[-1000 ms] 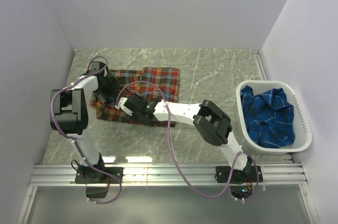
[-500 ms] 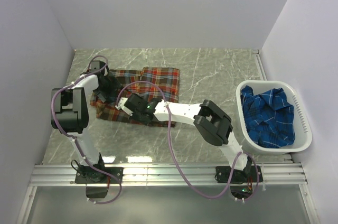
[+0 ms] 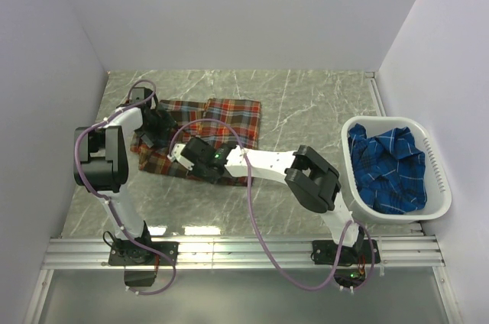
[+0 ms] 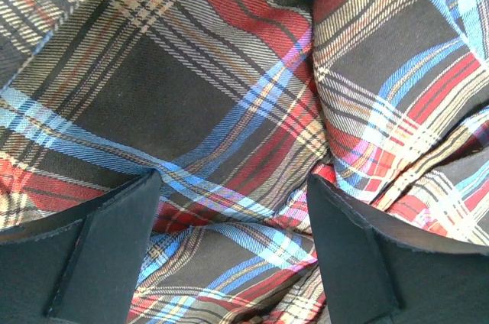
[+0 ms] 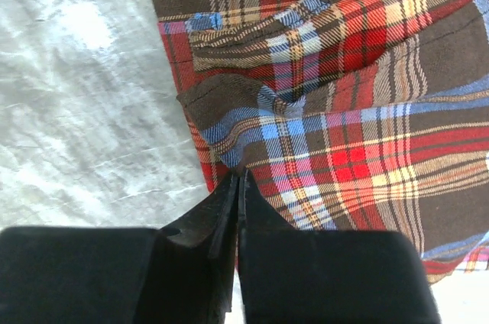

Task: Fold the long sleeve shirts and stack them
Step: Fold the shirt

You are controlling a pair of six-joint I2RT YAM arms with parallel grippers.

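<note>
Red plaid shirt [image 3: 225, 118] lies rumpled on the table [image 3: 306, 110], well left of the white basket [image 3: 437, 163]; blue shirt [image 3: 386, 167] heaped inside it | left gripper [image 4: 233, 186] spread open over the plaid; right gripper [image 5: 238, 179] pressed closed at the hem, catch unclear | risk: thin pinch slips, or opposing tugs bunch the fold
</note>
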